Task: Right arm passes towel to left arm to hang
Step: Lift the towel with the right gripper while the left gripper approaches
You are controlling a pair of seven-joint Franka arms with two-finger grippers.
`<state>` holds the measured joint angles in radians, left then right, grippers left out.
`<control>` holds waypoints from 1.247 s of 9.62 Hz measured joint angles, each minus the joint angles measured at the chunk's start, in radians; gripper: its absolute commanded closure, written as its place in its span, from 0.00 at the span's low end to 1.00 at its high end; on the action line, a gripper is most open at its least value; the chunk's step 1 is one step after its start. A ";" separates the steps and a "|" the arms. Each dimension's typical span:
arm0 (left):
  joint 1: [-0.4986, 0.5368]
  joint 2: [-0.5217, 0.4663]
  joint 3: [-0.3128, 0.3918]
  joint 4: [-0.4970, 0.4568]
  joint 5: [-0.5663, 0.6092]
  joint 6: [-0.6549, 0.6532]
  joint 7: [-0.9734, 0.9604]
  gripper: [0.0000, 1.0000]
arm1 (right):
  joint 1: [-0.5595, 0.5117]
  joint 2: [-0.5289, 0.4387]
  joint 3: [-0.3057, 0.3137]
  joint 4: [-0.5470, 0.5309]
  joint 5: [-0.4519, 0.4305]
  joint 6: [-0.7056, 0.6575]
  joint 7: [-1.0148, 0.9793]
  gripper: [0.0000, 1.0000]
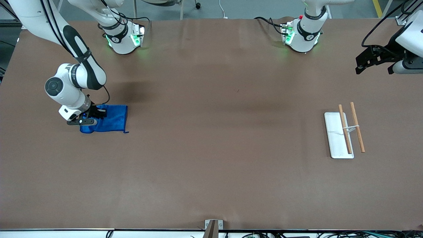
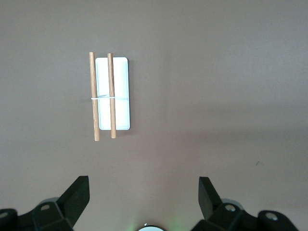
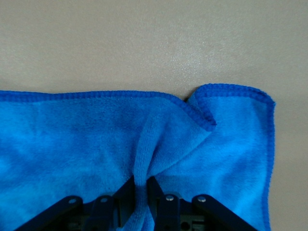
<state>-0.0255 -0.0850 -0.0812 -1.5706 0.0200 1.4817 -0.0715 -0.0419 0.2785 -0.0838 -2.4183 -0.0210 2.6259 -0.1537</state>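
The bright blue towel (image 1: 112, 119) lies on the brown table toward the right arm's end. My right gripper (image 1: 90, 116) is down on its edge. In the right wrist view my right gripper (image 3: 141, 185) is shut on a pinched ridge of the towel (image 3: 86, 139). One corner of the towel is folded over. My left gripper (image 1: 375, 62) hangs in the air at the left arm's end of the table and waits. In the left wrist view my left gripper (image 2: 143, 192) is open and empty, with the rack (image 2: 111, 94) below it.
A white tray (image 1: 333, 137) with two wooden rods (image 1: 357, 131) across a wire stand sits toward the left arm's end. Both green-lit bases (image 1: 124, 41) (image 1: 301, 38) stand along the table's edge farthest from the front camera.
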 measured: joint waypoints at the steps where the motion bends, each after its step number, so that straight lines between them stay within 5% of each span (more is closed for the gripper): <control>1: 0.000 0.000 0.000 0.000 0.000 0.000 0.000 0.00 | 0.002 -0.028 0.001 0.054 0.000 -0.126 0.004 1.00; 5: 0.000 0.000 0.000 0.000 0.000 0.000 0.000 0.00 | 0.021 -0.119 0.080 0.291 0.094 -0.520 0.054 1.00; 9: 0.000 0.001 0.000 0.000 -0.013 0.000 0.000 0.00 | 0.036 -0.124 0.264 0.426 0.408 -0.539 0.074 1.00; 12: 0.000 0.012 0.000 -0.001 -0.091 0.000 0.000 0.00 | 0.053 -0.102 0.373 0.524 0.775 -0.534 0.077 1.00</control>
<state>-0.0250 -0.0731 -0.0811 -1.5712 -0.0709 1.4818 -0.0715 0.0116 0.1760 0.2888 -1.8939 0.7539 2.0921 -0.0766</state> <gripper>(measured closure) 0.000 0.868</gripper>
